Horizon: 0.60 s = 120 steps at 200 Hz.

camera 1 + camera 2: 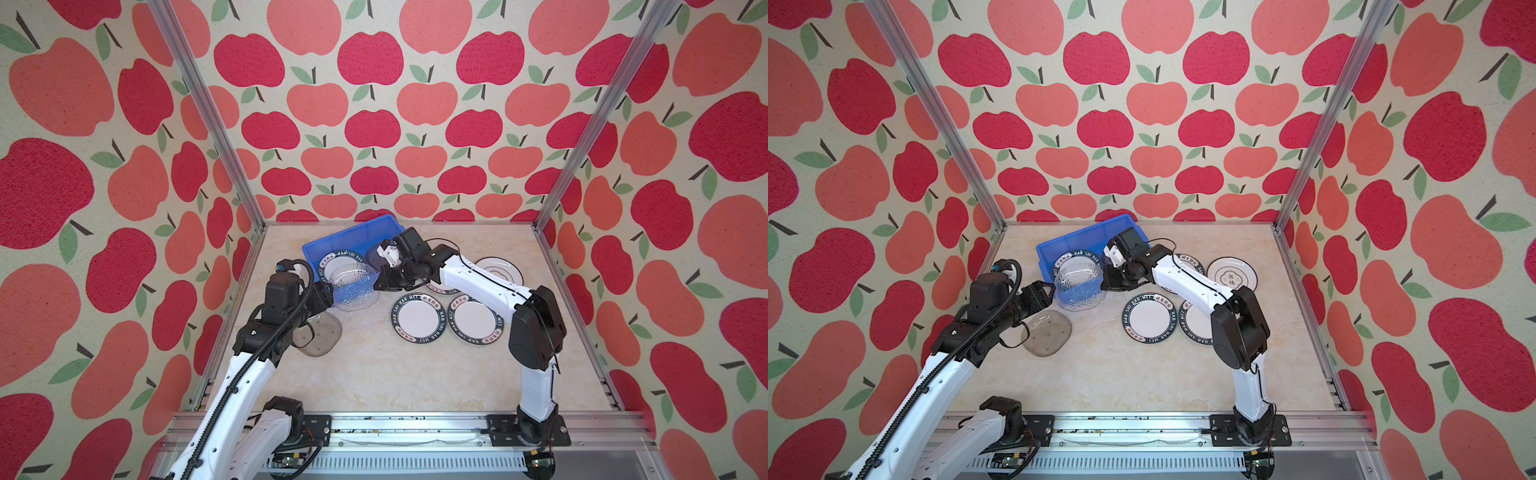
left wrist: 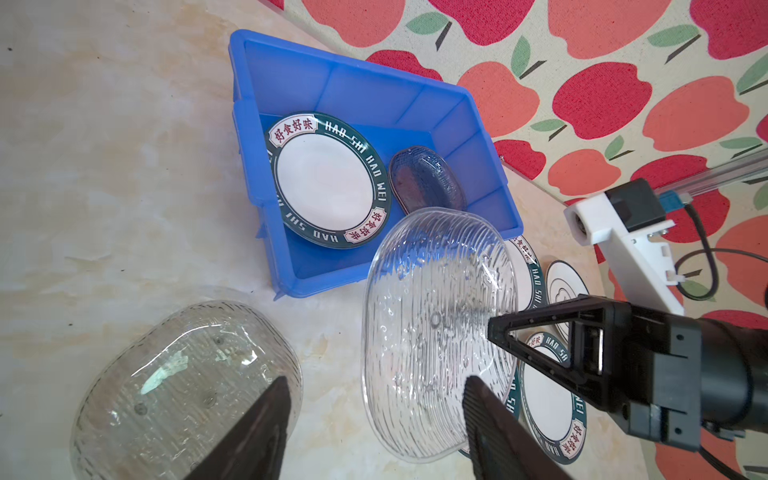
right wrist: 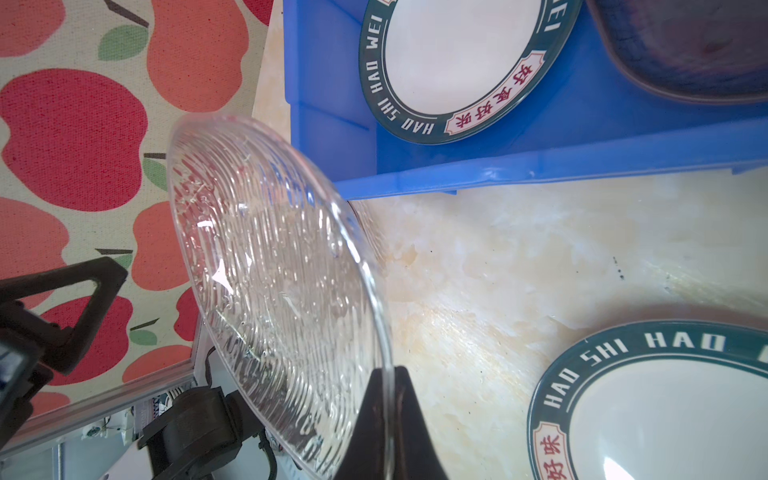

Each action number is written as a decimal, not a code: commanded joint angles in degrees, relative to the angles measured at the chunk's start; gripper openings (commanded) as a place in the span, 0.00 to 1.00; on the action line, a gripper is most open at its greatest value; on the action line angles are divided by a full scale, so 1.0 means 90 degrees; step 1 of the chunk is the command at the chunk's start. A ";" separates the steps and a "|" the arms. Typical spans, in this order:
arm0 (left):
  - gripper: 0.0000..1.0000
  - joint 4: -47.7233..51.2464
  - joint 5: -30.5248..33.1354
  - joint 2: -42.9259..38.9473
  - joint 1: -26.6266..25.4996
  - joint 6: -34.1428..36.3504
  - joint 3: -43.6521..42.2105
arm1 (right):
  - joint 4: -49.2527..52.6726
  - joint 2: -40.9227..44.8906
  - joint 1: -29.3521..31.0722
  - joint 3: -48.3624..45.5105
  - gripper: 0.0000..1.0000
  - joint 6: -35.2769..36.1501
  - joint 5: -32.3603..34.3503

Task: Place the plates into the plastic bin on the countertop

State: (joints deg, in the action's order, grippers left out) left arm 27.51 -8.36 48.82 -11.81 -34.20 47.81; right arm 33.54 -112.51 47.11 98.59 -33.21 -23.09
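1. Lettered plate (image 2: 328, 180), in the plastic bin (image 2: 353, 83) at 11 o'clock from the centre of the countertop (image 1: 374, 374): the dark-green rim reads "HAO SHI HAO WEI" in white capitals. Two opposite white cartouches carry red "好食好味".
2. Centre plate (image 1: 419, 318) and its neighbour plate (image 1: 478, 320) at 3 o'clock: same rim legend and cartouches.
3. Ringed plate (image 1: 1231, 276), at 2 o'clock: the black centre emblem appears to read "食味".
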 commanded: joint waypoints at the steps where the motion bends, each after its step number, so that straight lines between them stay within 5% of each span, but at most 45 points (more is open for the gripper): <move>1: 0.67 -0.0555 -0.0526 0.0065 0.0164 -0.0068 -0.0105 | -0.0002 0.0260 0.0009 0.0185 0.00 0.0081 -0.0376; 62: 0.67 -0.0986 -0.1059 0.0048 0.0540 -0.0328 -0.0594 | -0.0667 0.0518 -0.0003 -0.0152 0.00 -0.0172 -0.0913; 120: 0.44 -0.0806 -0.0748 -0.0123 0.0570 -0.0371 -0.0601 | -0.0221 0.0483 0.0144 -0.0007 0.00 0.0067 -0.0390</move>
State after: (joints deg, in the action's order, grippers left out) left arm 20.49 -15.90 48.66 -7.11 -37.58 42.13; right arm 29.82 -109.82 47.64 98.15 -33.85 -28.51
